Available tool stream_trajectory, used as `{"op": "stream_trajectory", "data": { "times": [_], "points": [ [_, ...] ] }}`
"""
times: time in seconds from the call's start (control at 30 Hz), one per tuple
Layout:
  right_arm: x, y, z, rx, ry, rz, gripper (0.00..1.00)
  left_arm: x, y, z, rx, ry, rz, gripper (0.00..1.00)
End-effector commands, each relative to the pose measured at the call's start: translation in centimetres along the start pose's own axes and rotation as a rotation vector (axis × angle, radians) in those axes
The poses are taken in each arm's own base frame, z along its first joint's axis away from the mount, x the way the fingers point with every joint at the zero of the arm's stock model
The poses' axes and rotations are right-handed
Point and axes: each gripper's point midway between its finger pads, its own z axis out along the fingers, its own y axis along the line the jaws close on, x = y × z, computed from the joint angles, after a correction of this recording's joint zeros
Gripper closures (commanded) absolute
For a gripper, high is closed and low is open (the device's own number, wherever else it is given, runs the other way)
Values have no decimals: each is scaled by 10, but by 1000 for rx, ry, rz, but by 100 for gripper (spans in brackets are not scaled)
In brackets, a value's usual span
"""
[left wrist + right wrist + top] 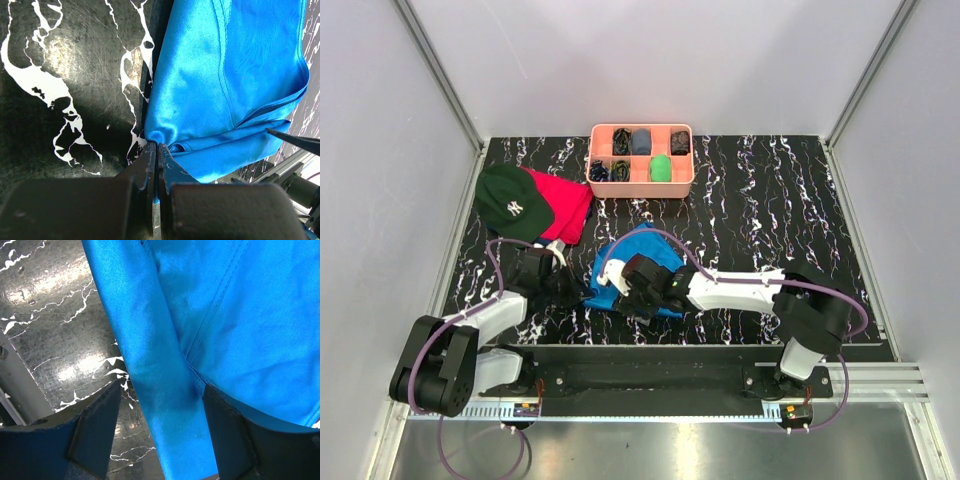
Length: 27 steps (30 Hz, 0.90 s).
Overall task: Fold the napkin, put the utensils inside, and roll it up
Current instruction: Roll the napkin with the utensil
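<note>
Left fingers (142, 167) clenched on the thin bright blue cloth napkin (220, 90) at eight o'clock, right fingers (95, 430) released astride its fold, I feared a tug undoing it.

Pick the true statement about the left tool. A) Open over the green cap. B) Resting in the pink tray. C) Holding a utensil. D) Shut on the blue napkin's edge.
D: the left tool is closed, with the napkin pinched at its tips.
</note>
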Motion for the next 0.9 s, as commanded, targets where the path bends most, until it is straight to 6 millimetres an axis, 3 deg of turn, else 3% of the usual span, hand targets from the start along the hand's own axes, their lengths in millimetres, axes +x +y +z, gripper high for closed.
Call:
{"op": "stream_trajectory", "data": {
  "times": [0.0,0.13,0.4,0.47,0.6,0.7,0.87],
  "points": [
    [-4,1,8,-12,-19,-2,28,9,13,-3,-60,36,6,100],
    [8,5,15,-24,24,8,34,8,11,-3,-56,33,9,100],
    [19,10,20,-46,79,30,64,2,1,-7,-23,12,19,99],
    [22,15,20,-75,92,37,68,-2,-3,-10,-21,-1,26,93],
    [24,24,19,-145,98,67,74,-23,-10,-22,-45,-86,55,64],
    [23,29,18,-231,92,111,74,-34,-7,-32,-90,-149,60,52],
    [22,33,15,-362,83,166,75,-49,-6,-48,-116,-260,83,50]
  ]
}}
